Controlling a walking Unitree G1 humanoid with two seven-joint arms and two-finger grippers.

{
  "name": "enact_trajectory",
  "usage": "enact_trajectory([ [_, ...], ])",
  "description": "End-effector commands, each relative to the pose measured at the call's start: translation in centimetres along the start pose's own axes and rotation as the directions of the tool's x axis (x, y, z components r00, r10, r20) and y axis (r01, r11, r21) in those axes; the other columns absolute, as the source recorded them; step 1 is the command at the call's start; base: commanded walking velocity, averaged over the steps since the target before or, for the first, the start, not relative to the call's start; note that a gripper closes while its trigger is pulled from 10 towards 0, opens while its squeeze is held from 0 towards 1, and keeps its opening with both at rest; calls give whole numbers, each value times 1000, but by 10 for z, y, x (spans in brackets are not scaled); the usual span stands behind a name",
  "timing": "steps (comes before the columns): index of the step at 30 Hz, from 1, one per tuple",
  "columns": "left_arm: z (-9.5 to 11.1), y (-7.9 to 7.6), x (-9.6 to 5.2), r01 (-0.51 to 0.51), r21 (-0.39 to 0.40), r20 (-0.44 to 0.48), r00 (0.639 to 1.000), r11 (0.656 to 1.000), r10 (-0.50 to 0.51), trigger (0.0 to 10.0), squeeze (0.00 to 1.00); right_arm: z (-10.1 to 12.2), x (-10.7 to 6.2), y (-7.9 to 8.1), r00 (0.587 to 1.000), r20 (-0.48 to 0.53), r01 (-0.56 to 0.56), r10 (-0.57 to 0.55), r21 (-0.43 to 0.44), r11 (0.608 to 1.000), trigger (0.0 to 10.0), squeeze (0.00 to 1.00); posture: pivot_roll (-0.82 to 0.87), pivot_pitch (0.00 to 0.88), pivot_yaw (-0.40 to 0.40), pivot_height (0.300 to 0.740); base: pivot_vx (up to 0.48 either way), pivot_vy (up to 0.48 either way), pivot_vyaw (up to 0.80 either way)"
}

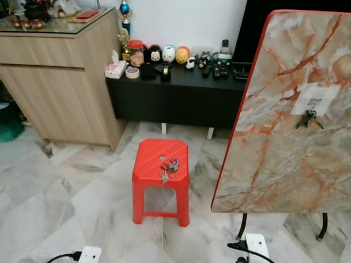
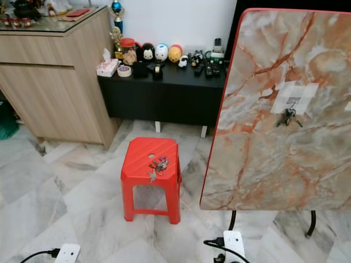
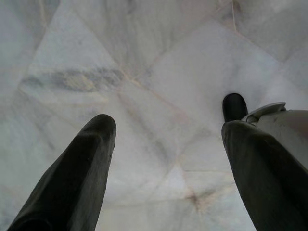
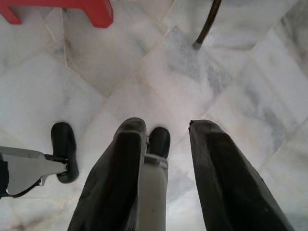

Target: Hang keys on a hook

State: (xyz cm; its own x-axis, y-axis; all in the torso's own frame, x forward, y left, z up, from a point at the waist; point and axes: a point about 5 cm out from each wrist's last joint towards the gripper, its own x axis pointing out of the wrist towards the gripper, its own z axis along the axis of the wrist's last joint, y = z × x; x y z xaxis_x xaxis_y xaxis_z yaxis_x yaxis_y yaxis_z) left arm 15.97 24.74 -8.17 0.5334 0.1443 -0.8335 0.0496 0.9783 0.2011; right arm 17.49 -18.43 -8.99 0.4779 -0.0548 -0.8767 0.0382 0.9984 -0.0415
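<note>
Left gripper [image 3: 166, 144] idle, keys [image 1: 169, 167] small — blurred

Open floor btwn stool [image 1: 160, 164] & upright tabletop [image 1: 290, 120] — unobstructed.

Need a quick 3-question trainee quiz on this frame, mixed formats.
1. True or false: the bunch of keys on the red stool lies toward its right side.
2. Multiple choice: the taped hook on the upright marble tabletop is A) bare B) holding dark keys C) holding a bag.
3. Fill in: the left gripper and right gripper both point at the marble ____.

Key: 1 true; 2 B; 3 floor.
</note>
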Motion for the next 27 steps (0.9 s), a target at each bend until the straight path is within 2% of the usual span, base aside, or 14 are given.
enact_trajectory([
  [1,-3,-1,0,5,1,-17,1000,1000,-5,10000,0,2,0,-4,1000,5,15,-15,9,1000,10000,0,49,0,-13,740,0,300,0],
  [27,-2,-1,0,0,-6,-16,1000,1000,0,10000,0,3,0,-4,1000,8,16,-16,12,1000,10000,0,54,0,-19,740,0,318,0],
])
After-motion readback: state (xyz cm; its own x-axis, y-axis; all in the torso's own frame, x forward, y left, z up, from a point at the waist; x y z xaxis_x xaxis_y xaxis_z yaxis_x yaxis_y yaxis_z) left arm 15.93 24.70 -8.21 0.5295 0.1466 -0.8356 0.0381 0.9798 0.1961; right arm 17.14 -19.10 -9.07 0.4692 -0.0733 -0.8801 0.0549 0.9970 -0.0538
